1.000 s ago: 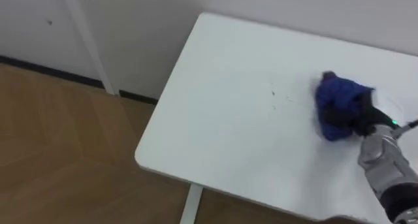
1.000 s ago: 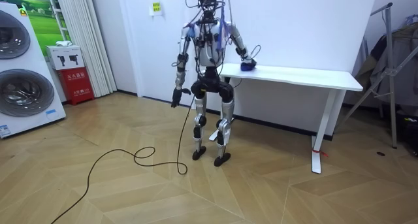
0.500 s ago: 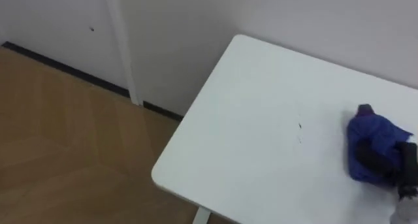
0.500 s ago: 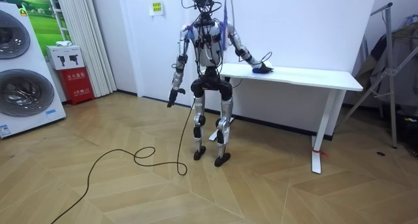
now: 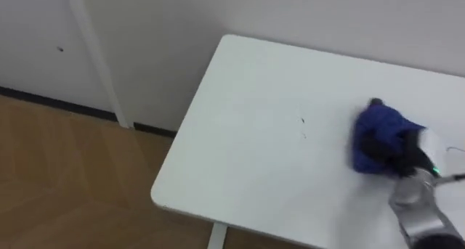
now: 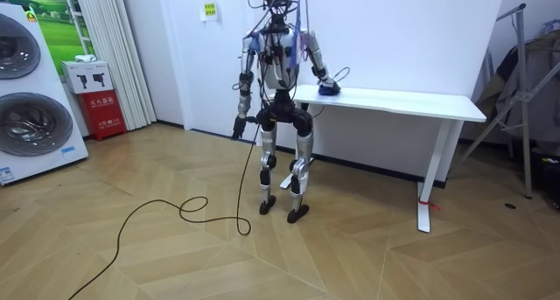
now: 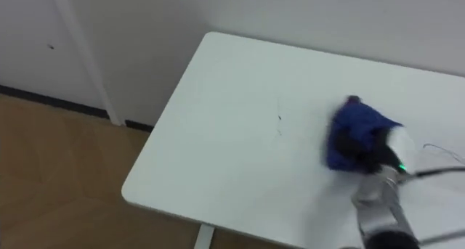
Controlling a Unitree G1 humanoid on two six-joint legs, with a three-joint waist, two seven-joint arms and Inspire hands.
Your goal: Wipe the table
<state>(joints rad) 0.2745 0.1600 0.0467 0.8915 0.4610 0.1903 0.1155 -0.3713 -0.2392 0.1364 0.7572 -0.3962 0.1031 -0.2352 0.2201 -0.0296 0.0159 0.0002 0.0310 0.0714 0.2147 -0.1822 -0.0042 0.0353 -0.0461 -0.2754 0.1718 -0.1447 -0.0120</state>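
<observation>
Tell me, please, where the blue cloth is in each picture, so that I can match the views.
Left eye view: the blue cloth lies at the right, on the white table, gripped by the right hand.
Right eye view: the blue cloth is right of centre, on the same table.
Room view: the blue cloth is at upper middle, on the table's end beside the robot.
Shared landmark: the white table.

The table (image 5: pixel 240 133) runs off the eye views' right edge. The right hand (image 5: pixel 403 153) blurs into the blue cloth (image 5: pixel 374 125). In the room view the left hand (image 6: pixel 237 129) is too small to read.
</observation>
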